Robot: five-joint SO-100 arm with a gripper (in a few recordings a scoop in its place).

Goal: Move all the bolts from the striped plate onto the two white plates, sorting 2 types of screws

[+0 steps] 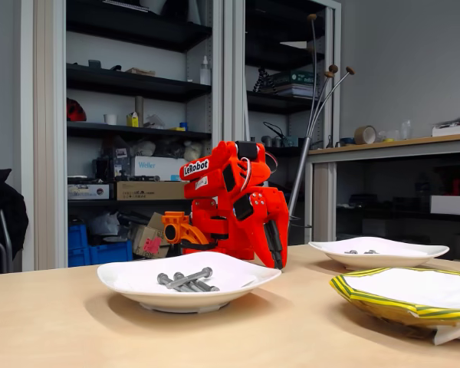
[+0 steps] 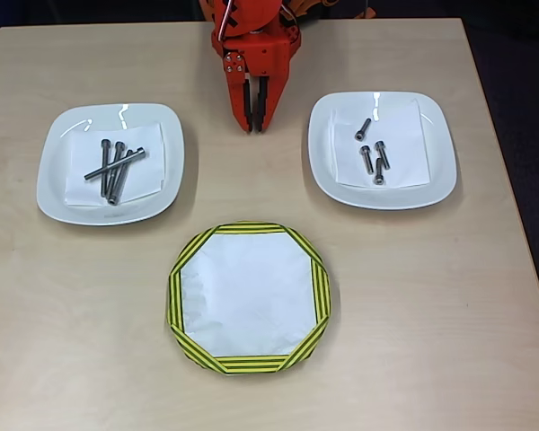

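Observation:
The striped plate (image 2: 175, 296) (image 1: 368, 295) lies at the table's front middle, and its white inside is bare. Several long bolts (image 2: 114, 166) (image 1: 185, 281) lie crossed on the left white plate (image 2: 54, 180) (image 1: 123, 280). The right white plate (image 2: 440, 171) (image 1: 414, 257) holds several short bolts (image 2: 374, 157) (image 1: 360, 251). The orange arm is folded at the table's far edge. My gripper (image 2: 252, 126) (image 1: 278, 261) points down at the table between the two white plates, shut, with nothing in it.
A paper napkin lines each white plate. Bare tabletop (image 2: 251, 193) lies between the three plates and along the front. Behind the table stand shelves (image 1: 138, 84) and a side counter (image 1: 391, 146).

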